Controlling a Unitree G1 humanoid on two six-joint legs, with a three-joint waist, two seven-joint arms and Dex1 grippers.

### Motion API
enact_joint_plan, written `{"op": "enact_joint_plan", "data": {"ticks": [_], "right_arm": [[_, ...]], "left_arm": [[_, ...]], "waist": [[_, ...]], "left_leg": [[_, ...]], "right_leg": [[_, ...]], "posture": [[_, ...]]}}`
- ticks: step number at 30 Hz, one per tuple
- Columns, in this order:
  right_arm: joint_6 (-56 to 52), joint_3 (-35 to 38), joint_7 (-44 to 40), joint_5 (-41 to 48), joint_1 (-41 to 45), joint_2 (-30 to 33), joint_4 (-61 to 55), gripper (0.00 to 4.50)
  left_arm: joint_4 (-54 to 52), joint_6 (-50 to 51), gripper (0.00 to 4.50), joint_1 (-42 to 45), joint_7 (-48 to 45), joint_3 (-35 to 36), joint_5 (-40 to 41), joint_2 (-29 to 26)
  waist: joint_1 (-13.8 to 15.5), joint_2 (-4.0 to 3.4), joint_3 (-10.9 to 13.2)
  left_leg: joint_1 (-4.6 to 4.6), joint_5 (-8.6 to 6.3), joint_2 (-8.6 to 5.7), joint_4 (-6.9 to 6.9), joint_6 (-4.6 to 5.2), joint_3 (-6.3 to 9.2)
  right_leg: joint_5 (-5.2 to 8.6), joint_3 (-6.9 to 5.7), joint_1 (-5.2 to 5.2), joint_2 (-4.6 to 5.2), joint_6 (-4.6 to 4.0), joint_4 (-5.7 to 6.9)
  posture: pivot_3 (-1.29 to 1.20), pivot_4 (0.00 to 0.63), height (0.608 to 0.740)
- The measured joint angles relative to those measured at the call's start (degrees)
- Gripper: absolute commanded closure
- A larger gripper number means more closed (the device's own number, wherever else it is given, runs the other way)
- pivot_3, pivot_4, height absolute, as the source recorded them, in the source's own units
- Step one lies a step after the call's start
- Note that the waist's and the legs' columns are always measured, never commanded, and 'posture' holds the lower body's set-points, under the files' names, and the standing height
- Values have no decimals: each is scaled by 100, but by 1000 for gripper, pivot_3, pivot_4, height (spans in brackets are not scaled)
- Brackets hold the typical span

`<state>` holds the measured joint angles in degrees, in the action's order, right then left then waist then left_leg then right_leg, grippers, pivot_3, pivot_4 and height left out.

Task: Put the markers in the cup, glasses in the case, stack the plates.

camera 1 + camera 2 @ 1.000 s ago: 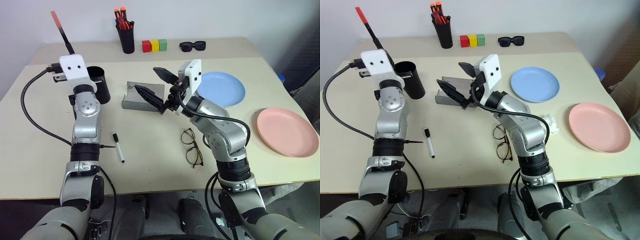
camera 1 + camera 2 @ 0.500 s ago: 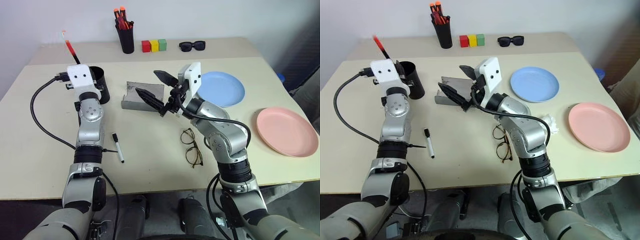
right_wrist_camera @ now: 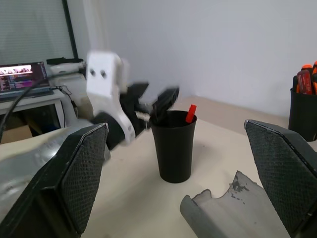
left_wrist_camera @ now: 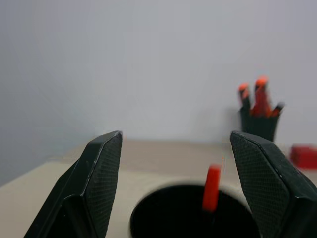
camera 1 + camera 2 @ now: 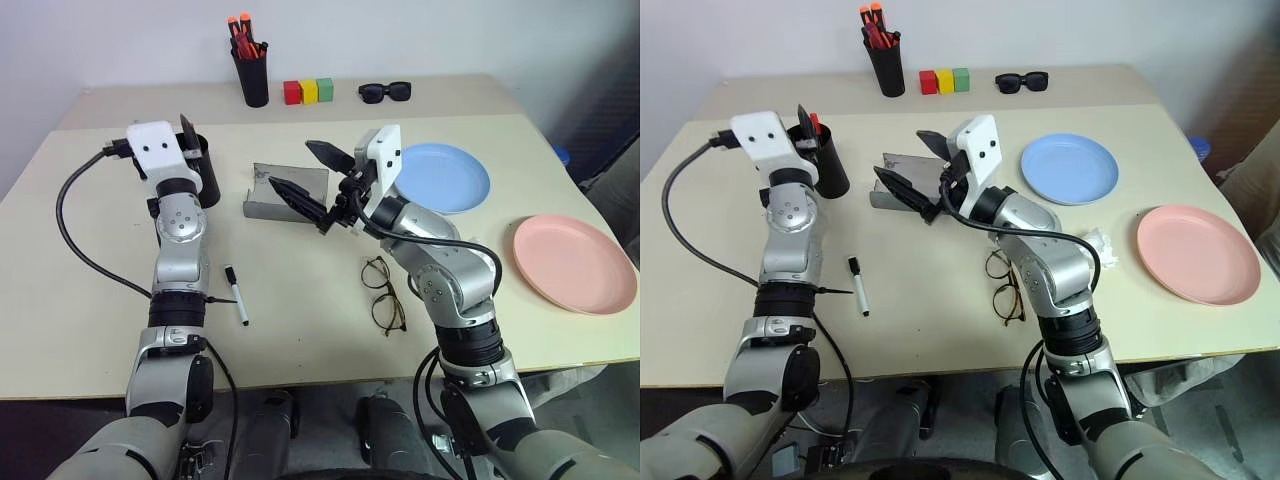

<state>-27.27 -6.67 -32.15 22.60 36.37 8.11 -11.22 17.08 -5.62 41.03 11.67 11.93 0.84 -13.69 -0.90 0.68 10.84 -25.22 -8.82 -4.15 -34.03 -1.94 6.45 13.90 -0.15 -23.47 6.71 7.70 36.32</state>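
The robot's left gripper [image 4: 173, 183] hovers at the rim of the black cup [image 5: 830, 165] on the far left of the table [image 5: 300, 330], its two black fingers spread wide and empty. The red marker [image 5: 815, 124] stands inside the cup, its tip poking above the rim. The white marker with the black cap [image 5: 236, 294] lies flat on the table nearer the robot, well apart from the cup and just right of the left arm.

At centre, the right gripper [image 5: 318, 185] hangs over the open grey case [image 5: 285, 192], claw wide and holding nothing. The wire-frame glasses [image 5: 383, 293] rest on the table near the robot, beside the right arm and apart from the case.

The light blue plate [image 5: 445, 177] sits right of the case, and the salmon pink plate [image 5: 572, 262] lies farther right near the table's edge, the two unstacked.

Along the far side stand a black pen holder with orange-tipped pens [image 5: 250, 60], three coloured blocks [image 5: 308, 92] and black sunglasses [image 5: 385, 92].
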Motion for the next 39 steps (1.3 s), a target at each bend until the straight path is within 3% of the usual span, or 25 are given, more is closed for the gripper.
{"op": "enact_joint_plan", "data": {"ticks": [3, 7, 11, 17, 19, 22, 28, 31, 37, 39], "right_arm": [[-3, -15, -164, -18, -43, 341, -65, 0], [-4, 43, -428, -26, -126, 839, -102, 0], [12, 107, -715, -29, -138, 1175, -33, 0], [-13, -84, -1740, 8, -157, 1967, 0, 0], [-25, -155, -2000, 14, -225, 2126, -2, 0], [-17, -230, -2221, -5, -352, 2245, -3, 0], [9, -387, -2338, -84, -409, 2248, -31, 0], [0, -399, -2340, -98, -492, 2243, -151, 0], [-38, -405, -2340, -100, -569, 2243, -266, 0], [-49, -405, -2337, -100, -571, 2241, -267, 0]], "left_arm": [[-1073, 527, 984, -340, -696, -14, 380, -266], [-2580, 2158, 44, -1207, -1211, -58, 862, -526], [-3946, 4907, 44, -1640, -919, 55, 1371, -449], [-5104, 9183, 44, -1251, -263, 92, 1346, 120], [-5236, 9656, 44, -1325, -134, 168, 1433, 390], [-5251, 9765, 44, -1656, 31, 225, 1787, 375], [-5166, 9764, 44, -2036, 723, 569, 3044, 388], [-4960, 9741, 798, -2072, 1360, 634, 3929, 211], [-4453, 9731, 3730, -1988, 2869, 713, 5906, -249], [-4258, 9731, 4483, -1885, 3410, 726, 6522, -276]], "waist": [[-22, -2, -1], [-38, -7, -1], [2, -3, 1], [0, 1, 3], [-20, 1, 3], [-33, 1, 3], [51, 2, 3], [52, -3, -3], [91, -5, -6], [150, -6, -6]], "left_leg": [[1, 0, 1, 2, 1, -1], [3, -1, 5, 5, 1, 0], [3, -1, 5, -3, 1, 10], [4, -4, 2, -11, 6, 10], [5, -5, 5, -7, 6, 9], [5, -4, 9, -1, 5, 8], [3, -6, 5, -8, 2, 10], [4, -7, 5, -8, 2, 16], [5, -7, 4, -10, 2, 21], [6, -7, 4, -11, 2, 21]], "right_leg": [[1, 0, 0, 0, -1, -1], [1, 1, 0, -2, -3, 1], [2, -4, 7, -2, -2, 0], [5, -7, 15, -2, 3, -1], [5, -7, 13, -3, 2, -2], [6, -5, 7, -4, -2, 1], [6, -4, 14, 4, -3, -11], [7, -3, 15, 6, -3, -11], [12, 0, 17, 10, -12, -12], [11, 1, 17, 10, -12, -13]], "posture": [[0, 150, 740], [0, 150, 740], [0, 150, 740], [0, 150, 740], [0, 150, 740], [0, 150, 740], [0, 150, 740], [0, 150, 740], [0, 150, 740], [0, 150, 740]]}}
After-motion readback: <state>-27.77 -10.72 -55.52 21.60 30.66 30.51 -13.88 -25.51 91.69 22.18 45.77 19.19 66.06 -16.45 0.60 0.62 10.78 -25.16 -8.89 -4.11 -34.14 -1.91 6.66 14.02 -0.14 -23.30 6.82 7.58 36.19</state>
